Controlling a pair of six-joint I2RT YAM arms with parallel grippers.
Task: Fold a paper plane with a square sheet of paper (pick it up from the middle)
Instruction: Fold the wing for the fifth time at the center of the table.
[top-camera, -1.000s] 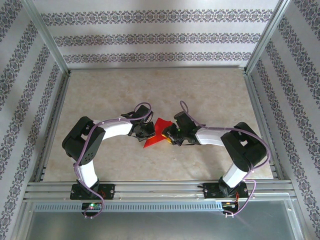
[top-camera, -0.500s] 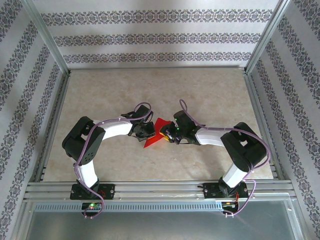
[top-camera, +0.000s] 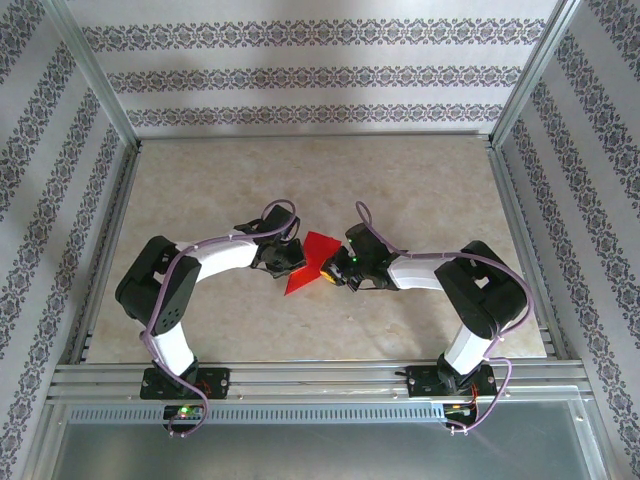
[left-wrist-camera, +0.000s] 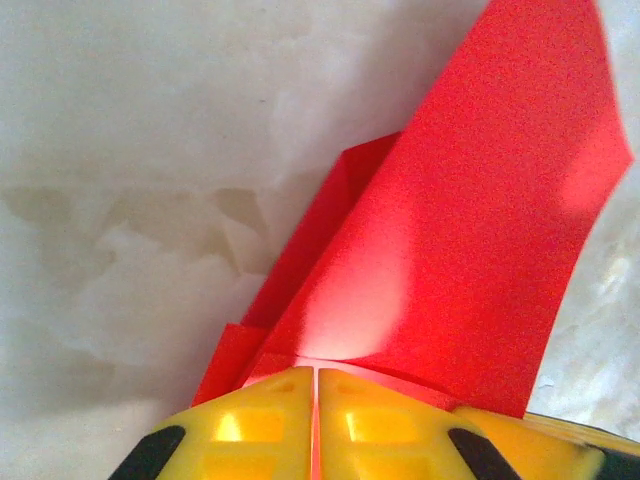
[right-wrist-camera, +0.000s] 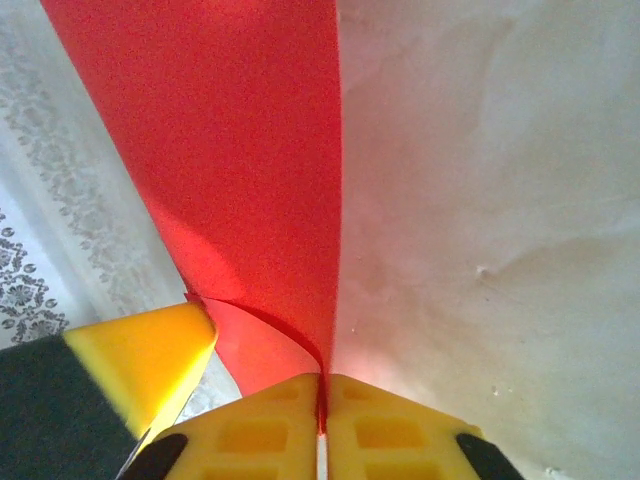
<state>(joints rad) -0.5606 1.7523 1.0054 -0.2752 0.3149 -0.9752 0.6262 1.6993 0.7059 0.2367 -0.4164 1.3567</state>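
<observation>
Risk: the red paper (top-camera: 306, 262) was thin and, in my judgement, could tear at a crease or slip free if the arms pulled apart or twisted unevenly. A weak pinch could let the folded layers spring open.
Left gripper (left-wrist-camera: 316, 385): jaws pressed together on the paper's near edge, with layered flaps fanning away from the tips.
Right gripper (right-wrist-camera: 322, 400): jaws closed on a thin edge of the same paper, which rose from the pinch.
Paper's place: stretched between both grippers over the middle of the table (top-camera: 420, 190), somewhat nearer its near edge. Contact with the surface could not be told.
</observation>
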